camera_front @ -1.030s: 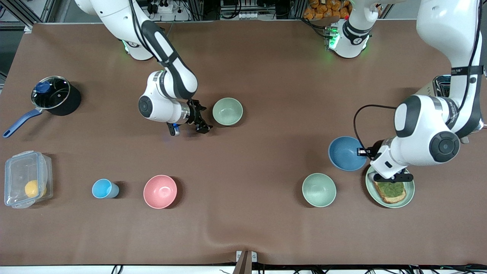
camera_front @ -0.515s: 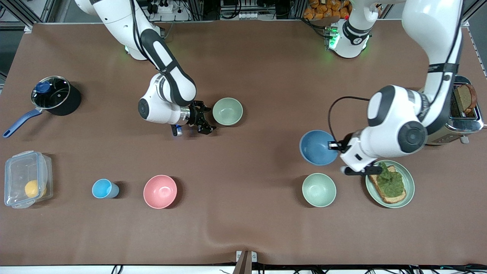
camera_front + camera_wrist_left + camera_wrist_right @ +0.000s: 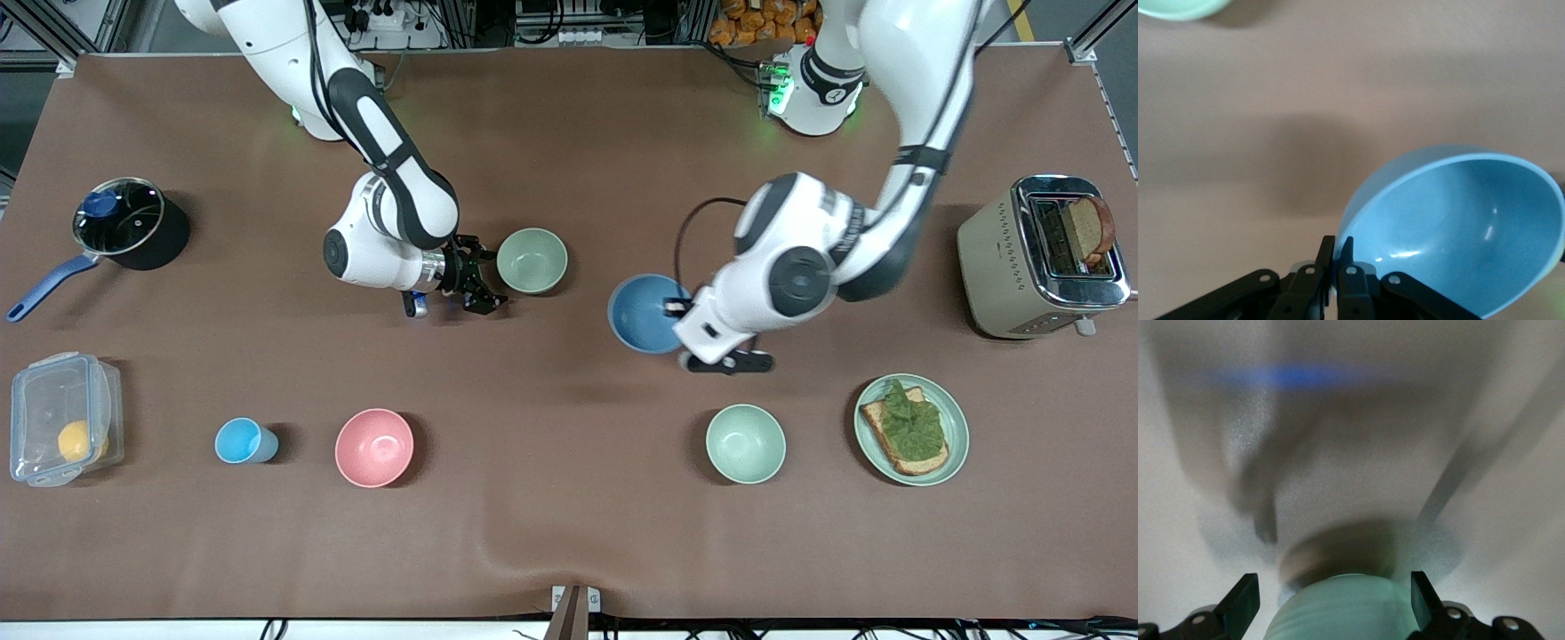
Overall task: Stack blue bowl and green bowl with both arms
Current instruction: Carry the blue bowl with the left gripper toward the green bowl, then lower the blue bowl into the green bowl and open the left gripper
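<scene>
blue bowl [image 3: 646,313]: up off the table, pinched by its rim in the left gripper, hanging over bare tablecloth about mid-table. In the left wrist view [image 3: 1458,230] it sits tilted, with the inside facing the camera.

left gripper [image 3: 683,309]: fingers [image 3: 1346,257] squeezed together on the blue bowl's rim, one inside and one outside, barely any gap. The arm reaches out from its base toward the middle of the table.

green bowl [image 3: 532,260]: sitting upright on the table, toward the right arm's end from the blue bowl and well apart from it. Right wrist view has it [image 3: 1345,610] low between that gripper's two fingers.

right gripper [image 3: 480,283]: down low just beside the green bowl, fingers [image 3: 1241,603] spread wide with the bowl lined up between them, nothing clamped. Can't tell if it's touching the rim.

paler green bowl [image 3: 745,443]: nearer the front camera than the blue bowl, empty, beside the plate.

plate [image 3: 956,418]: holds toast [image 3: 907,431] with something green on it, toward the left arm's end.

toaster [image 3: 1005,258]: farther from the front camera than the plate, a slice of bread sticking out of it.

pink bowl [image 3: 374,447], small blue cup [image 3: 243,441]: side by side, nearer the front camera, toward the right arm's end.

plastic box [image 3: 62,418]: clear, lid on, something yellow inside, next along from the cup.

pot [image 3: 133,222]: dark, with a glass lid and blue handle, farther from the front camera than the box.
</scene>
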### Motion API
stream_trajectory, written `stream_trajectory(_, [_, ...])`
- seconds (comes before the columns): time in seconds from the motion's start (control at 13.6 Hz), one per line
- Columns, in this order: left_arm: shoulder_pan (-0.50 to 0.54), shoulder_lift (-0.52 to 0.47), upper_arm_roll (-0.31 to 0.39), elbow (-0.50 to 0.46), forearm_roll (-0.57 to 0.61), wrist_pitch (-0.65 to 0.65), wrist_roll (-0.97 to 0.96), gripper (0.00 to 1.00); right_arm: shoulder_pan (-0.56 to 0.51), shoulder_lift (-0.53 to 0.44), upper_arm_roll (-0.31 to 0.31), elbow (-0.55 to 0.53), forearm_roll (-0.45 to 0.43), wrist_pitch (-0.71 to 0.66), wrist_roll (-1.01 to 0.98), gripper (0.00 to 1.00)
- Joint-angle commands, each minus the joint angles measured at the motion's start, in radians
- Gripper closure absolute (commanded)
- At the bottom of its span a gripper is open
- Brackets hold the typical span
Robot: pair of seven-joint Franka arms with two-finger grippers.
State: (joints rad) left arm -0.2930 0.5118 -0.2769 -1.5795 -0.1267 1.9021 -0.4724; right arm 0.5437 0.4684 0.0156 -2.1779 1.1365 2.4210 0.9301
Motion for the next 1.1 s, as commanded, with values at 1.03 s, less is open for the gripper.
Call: stream_trajectory(1.03, [-0.307,0.132,0.005,-0.028,-0.063,0.192,-0.16,1.0,-0.013,0.001,0.006,0.004,0.039,-0.008,-0.028,0.0])
